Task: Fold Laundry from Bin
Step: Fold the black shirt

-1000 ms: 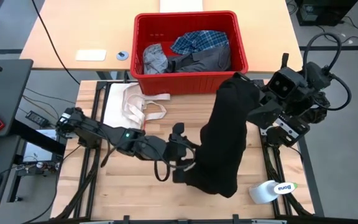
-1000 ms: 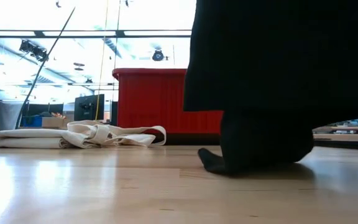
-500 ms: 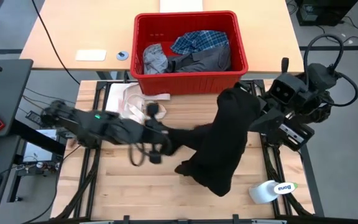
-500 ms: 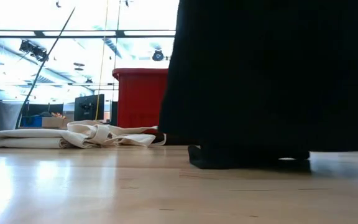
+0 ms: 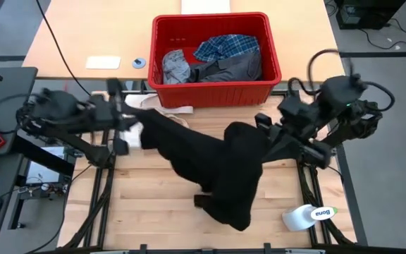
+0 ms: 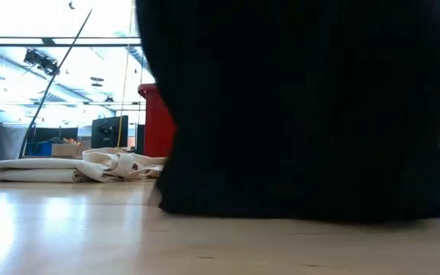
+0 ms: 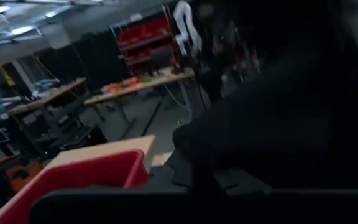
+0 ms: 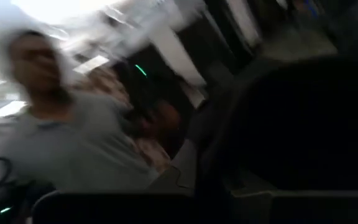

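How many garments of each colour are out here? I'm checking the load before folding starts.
Black: 1, the black garment
Light grey: 1, the light grey garment
Dark grey: 1, the dark grey garment
Plaid: 1, the plaid shirt
Total: 4

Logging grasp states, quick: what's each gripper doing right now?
Left gripper: shut on the black garment, near the table's left.
Right gripper: shut on the black garment's other end.

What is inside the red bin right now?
Red bin holds a plaid shirt, a light grey garment and a dark grey one; anything beneath them is covered.
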{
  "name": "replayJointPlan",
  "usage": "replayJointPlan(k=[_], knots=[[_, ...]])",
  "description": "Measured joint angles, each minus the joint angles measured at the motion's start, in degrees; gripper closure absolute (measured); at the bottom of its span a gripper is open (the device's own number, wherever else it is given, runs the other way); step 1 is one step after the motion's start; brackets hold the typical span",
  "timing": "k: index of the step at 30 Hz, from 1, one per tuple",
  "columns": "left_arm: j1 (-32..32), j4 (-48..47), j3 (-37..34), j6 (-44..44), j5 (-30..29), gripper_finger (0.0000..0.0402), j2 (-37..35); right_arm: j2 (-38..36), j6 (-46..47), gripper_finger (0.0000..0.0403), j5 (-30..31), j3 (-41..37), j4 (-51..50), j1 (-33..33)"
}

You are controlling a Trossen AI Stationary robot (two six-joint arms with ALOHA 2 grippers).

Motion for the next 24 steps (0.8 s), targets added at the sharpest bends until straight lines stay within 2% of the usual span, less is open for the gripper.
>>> replayJointPlan(k=[7, 12, 16, 20, 24], knots=[[0.0, 0.78, 0.0, -1.07, -5.54, 0.0392, -4.44, -1.26, 2.81, 0.0389, 10.62, 0.0, -31.45, -3.72], [0.0, 0.4, -0.02, -1.22, -7.71, 0.0392, -4.37, -1.2, 5.54, 0.0389, 21.15, 0.0, -47.66, -7.05], [0.73, -1.21, -0.02, -1.17, -8.5, 0.0392, -3.45, -1.09, 5.08, 0.039, 32.54, 0.0, -52.8, -9.24], [3.13, -2.93, -0.02, -2.56, -8.74, 0.0392, -1.89, -0.7, -3.57, 0.0389, 44.71, -0.02, -51.85, -10.3], [3.99, -3.08, 0.02, -4.15, -8.47, 0.0392, -0.84, 2.02, -12.97, 0.0386, 44.16, -0.08, -48.05, -10.3]])
